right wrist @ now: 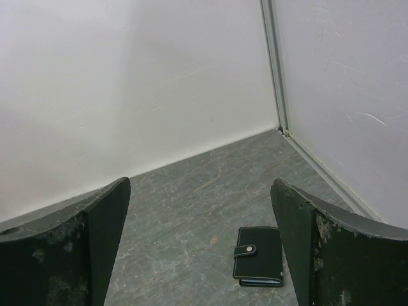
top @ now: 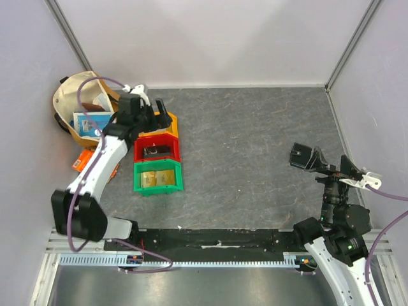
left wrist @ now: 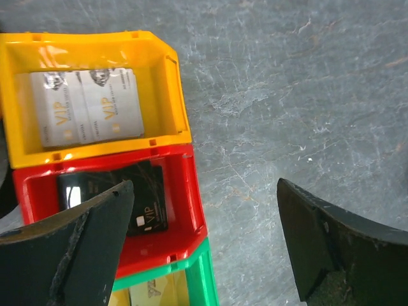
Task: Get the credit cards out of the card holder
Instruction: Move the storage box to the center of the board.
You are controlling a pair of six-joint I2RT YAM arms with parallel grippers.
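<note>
Right gripper [right wrist: 199,185], spread empty like the left gripper [left wrist: 205,185], hovers near the shut holder [right wrist: 258,257] flat on the table [right wrist: 191,210]: probably light, stiff, slick, best pinched across its long edges.

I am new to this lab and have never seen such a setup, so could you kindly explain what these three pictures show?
These are two robot arms bolted to the near edge of a grey table. One picture looks down from above; the other two come from a camera on each wrist, so the dark shapes at the bottom are that arm's own fingers. The left hand is open beside a yellow bin, a red bin and a green bin, all holding cards. The right hand is open too, facing a closed black card holder lying on the table. Neither holds anything.
</note>
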